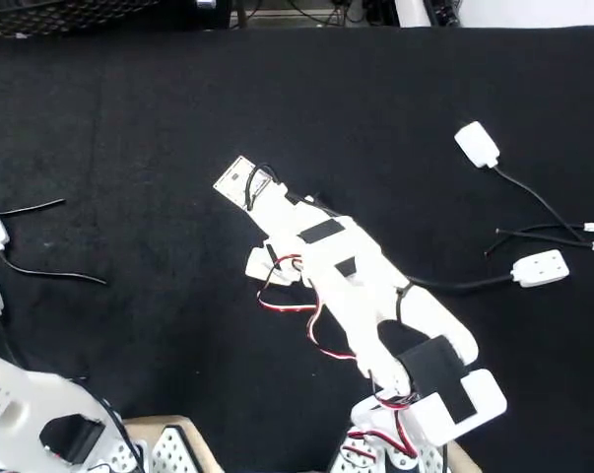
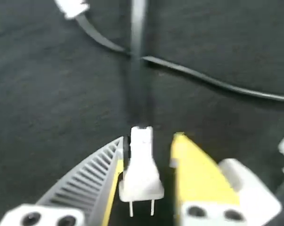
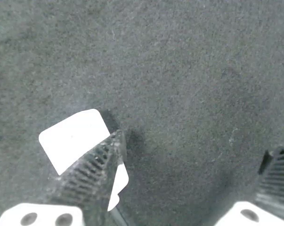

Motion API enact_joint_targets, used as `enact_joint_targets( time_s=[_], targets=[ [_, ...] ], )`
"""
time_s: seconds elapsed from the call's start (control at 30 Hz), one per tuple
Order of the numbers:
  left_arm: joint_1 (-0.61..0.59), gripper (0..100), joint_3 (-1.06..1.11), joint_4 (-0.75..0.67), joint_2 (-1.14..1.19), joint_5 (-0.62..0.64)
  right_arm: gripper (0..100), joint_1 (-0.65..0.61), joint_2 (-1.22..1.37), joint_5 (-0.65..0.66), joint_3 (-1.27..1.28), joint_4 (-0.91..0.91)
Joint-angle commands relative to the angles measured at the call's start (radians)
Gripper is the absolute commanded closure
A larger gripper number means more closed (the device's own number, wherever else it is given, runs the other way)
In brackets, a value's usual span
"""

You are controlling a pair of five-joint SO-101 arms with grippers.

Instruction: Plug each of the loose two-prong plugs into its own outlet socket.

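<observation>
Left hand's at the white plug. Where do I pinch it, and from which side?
Pinch the plug across its wide body behind the prongs, coming from the prong end: the left hand straddles it there, prongs facing the wrist, cord trailing away.

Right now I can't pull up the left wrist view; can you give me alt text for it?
A white two-prong plug sits inside the left tool, prongs pointing back at the camera, its black cord running away over the black cloth. A second black cord crosses it farther out. I cannot tell whether the tool grips it.
</observation>
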Motion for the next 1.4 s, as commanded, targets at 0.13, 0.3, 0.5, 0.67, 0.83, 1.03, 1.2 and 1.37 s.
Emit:
enact_joint_targets(
  time_s=[0.13, 0.3, 0.5, 0.67, 0.83, 1.03, 1.2, 1.37],
  targets=[
    [-0.007, 94, -0.031, 0.006, -0.032, -0.006, 55.0, -0.021, 0.007, 0.002, -0.007, 0.012],
    [-0.007, 95, -0.039, 0.055, -0.057, -0.006, 55.0, -0.021, 0.007, 0.002, -0.007, 0.012],
    [-0.004, 93, -0.027, 0.06, -0.06, -0.051, 55.0, -0.021, 0.007, 0.002, -0.007, 0.012],
    [-0.007, 76, 0.013, 0.06, -0.069, -0.08, 55.0, -0.021, 0.007, 0.002, -0.007, 0.012],
    [-0.007, 69, 0.021, 0.06, -0.069, -0.083, 55.0, -0.021, 0.007, 0.002, -0.007, 0.012],
    [0.005, 69, 0.01, 0.1, -0.069, -0.083, 55.0, -0.021, 0.007, 0.002, -0.007, 0.012],
    [0.03, 69, 0.018, 0.112, -0.069, -0.083, 55.0, -0.021, 0.007, 0.002, -0.007, 0.012],
    [0.042, 77, 0.01, 0.15, -0.069, -0.084, 55.0, -0.021, 0.007, 0.002, -0.007, 0.012]
  ],
)
